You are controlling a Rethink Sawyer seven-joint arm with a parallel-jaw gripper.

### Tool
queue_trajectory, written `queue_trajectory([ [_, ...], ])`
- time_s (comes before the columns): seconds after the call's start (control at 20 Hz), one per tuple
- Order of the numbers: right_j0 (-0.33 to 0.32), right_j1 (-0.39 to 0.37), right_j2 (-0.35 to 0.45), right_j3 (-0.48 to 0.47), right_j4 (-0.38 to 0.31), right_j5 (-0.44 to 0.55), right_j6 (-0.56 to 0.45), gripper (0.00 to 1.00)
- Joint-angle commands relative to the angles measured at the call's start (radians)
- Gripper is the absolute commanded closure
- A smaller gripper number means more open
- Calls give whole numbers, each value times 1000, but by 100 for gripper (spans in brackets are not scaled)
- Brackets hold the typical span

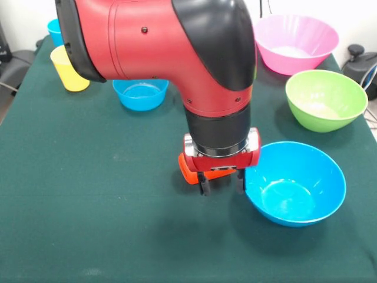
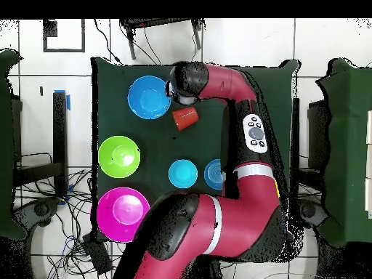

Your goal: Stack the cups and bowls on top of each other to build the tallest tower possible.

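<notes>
Orange-red cup (image 1: pixel 187 169) lies beside the big blue bowl (image 1: pixel 294 183), gripper (image 1: pixel 221 184) above it, fingers parted.

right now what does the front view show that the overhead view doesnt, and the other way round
Only the front view shows the yellow cup and the sky blue cup behind it at the table's corner, plus the gripper with its fingertips just above the table.

Only the overhead view shows a second small blue bowl, partly under the arm, and the cables on the floor.

Both show the orange-red cup lying on its side by the gripper, the big blue bowl, the green bowl, the pink bowl and one small blue bowl.
</notes>
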Motion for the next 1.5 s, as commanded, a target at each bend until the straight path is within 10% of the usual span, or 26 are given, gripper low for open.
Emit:
queue_trajectory([
  [0.05,6,4,21,35,-34,23,-64,0],
  [1.5,-7,-104,30,156,-3,39,-50,0],
])
